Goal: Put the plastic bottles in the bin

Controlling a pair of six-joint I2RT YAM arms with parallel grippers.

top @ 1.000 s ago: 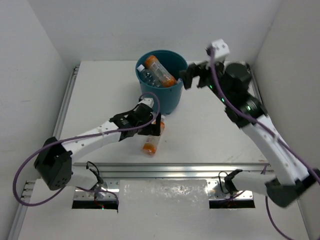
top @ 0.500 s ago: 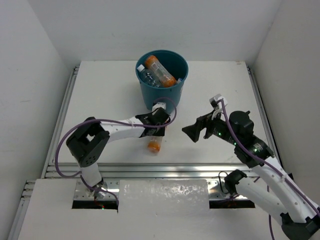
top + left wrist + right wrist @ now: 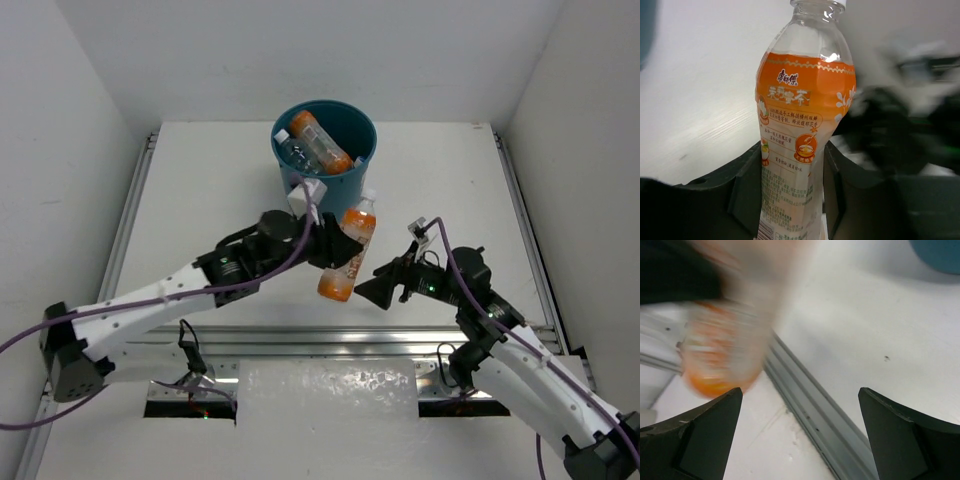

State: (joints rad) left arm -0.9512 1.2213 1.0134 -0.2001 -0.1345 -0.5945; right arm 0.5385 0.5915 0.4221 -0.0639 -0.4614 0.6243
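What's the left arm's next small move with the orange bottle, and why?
Probably bring the left gripper across to the open right gripper, to hand the bottle over. It is shut on the orange bottle, which is off the table and tilted just in front of the bin. The right gripper is open, close beside the bottle and holding nothing.

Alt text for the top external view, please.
The left gripper holds an orange bottle, cap tilted toward the teal bin, which contains a second orange bottle and a clear bottle. The open right gripper sits close to the held bottle's base, over the white table.
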